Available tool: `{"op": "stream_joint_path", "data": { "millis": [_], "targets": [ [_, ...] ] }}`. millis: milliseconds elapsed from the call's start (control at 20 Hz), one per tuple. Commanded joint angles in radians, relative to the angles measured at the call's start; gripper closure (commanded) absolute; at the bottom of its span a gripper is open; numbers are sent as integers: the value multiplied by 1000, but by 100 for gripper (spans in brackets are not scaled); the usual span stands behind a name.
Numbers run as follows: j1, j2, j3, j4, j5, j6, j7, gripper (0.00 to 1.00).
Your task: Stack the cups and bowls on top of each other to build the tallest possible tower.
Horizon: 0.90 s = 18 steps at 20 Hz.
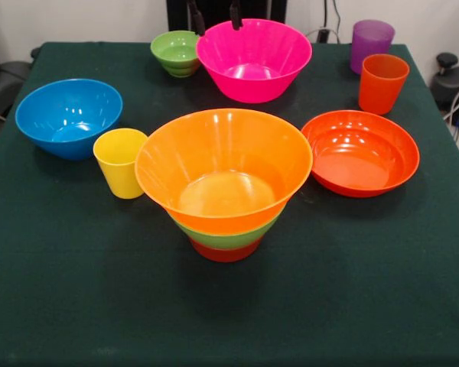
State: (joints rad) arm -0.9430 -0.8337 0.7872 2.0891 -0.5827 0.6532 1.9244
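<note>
The tower stands at the table's middle: a small red-orange bowl (pixel 226 251) at the base, a medium green bowl (pixel 231 237) in it, and a large yellow-orange bowl (pixel 223 168) on top, empty inside. The small ribbed green bowl (pixel 176 52) sits on the table at the back, touching the large pink bowl (pixel 254 60). Only the tips of my gripper (pixel 214 17) show at the top edge, open and empty, above the pink bowl's far rim. The yellow cup (pixel 120 162) stands left of the tower, next to the blue bowl (pixel 69 116). The orange cup (pixel 382 82) and purple cup (pixel 371 44) stand back right. The shallow orange bowl (pixel 361 151) lies right of the tower.
The table has a dark green cloth (pixel 76 306). Its edges show left and right, with grey floor and cables beyond at the right.
</note>
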Motion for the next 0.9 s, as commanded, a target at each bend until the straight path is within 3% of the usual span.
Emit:
{"op": "stream_joint_path", "data": {
  "millis": [50,450,900],
  "targets": [
    [-23,-2,-5,112,-107,51,-188,0],
    [-55,-53,-28,167,-177,-6,-131,0],
    [-53,-23,-46,141,-239,-15,-96,0]
  ]
}}
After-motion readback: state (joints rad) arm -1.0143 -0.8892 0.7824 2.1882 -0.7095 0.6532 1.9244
